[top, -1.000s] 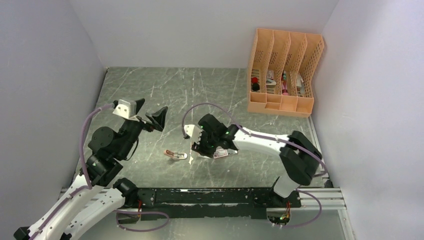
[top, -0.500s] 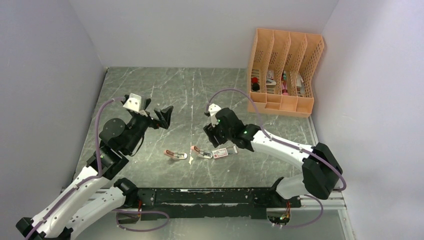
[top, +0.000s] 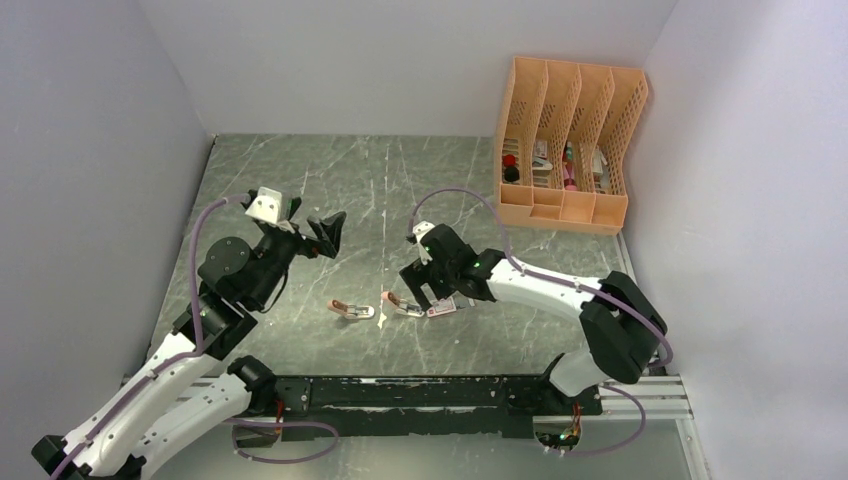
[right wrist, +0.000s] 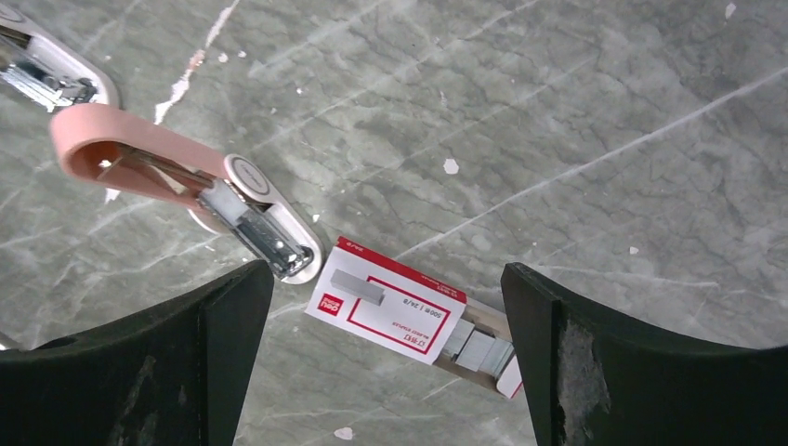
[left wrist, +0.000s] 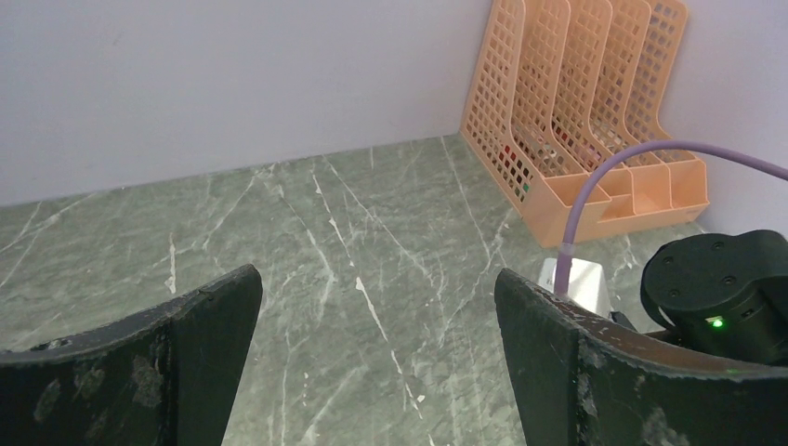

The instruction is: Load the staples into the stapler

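The staples' red-and-white box (right wrist: 390,302) lies flat on the green marble table, its tray slid partly out with silvery staples (right wrist: 483,348) showing. My right gripper (right wrist: 386,274) hovers open just above it, one finger on either side, touching nothing. A salmon-pink stapler (right wrist: 186,186) lies opened beside the box's left end, its metal magazine exposed. In the top view the stapler (top: 398,302), the box (top: 441,309) and the right gripper (top: 418,292) sit mid-table. My left gripper (top: 318,232) hangs open and empty above the table, left of centre; in its wrist view the left gripper (left wrist: 376,279) frames bare marble.
A second small pink stapler (top: 350,309) lies left of the first, and shows at the right wrist view's top-left corner (right wrist: 46,74). An orange mesh file organizer (top: 565,150) with small items stands at the back right corner. Grey walls enclose the table on three sides.
My right gripper opened wide, lifted off the stapler, then came down over the staples box. The left arm sank slightly early on, then stayed still.
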Tool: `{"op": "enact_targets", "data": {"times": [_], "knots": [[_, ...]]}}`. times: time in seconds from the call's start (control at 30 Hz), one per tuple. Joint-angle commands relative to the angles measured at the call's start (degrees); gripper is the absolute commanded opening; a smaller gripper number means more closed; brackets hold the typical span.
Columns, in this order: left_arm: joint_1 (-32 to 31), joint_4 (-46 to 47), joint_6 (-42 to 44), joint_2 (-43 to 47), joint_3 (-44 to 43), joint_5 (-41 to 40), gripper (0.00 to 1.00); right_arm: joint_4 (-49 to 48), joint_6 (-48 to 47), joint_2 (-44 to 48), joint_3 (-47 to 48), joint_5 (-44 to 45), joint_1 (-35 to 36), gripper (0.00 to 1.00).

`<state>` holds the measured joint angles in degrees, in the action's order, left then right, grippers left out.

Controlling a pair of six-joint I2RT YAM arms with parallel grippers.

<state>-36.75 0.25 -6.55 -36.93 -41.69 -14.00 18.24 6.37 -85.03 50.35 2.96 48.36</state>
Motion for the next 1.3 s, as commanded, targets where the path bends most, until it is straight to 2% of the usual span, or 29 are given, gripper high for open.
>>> {"op": "enact_targets", "data": {"times": [0.0,0.17,0.3,0.6,1.27], "knots": [[-0.2,-0.1,-0.7,0.7,0.5,-1.1,1.0,1.0,-0.9,-0.7,0.6,2.6,0.1,1.0],[-0.1,-0.5,-0.6,0.3,0.2,-1.7,1.0,1.4,-5.6,-0.2,-1.1,1.9,0.9,1.0],[-0.2,-0.7,-0.9,0.2,0.4,-1.7,1.0,-1.9,-7.9,3.3,-4.5,0.2,2.8,1.0],[-0.1,-0.2,-1.2,-0.3,0.5,-1.6,1.0,-4.9,-13.1,2.8,-6.4,3.7,6.9,1.0],[-0.2,1.1,-1.0,-1.5,0.4,-1.1,1.0,-2.8,-14.6,-2.7,-6.8,10.0,9.1,1.0]]}}
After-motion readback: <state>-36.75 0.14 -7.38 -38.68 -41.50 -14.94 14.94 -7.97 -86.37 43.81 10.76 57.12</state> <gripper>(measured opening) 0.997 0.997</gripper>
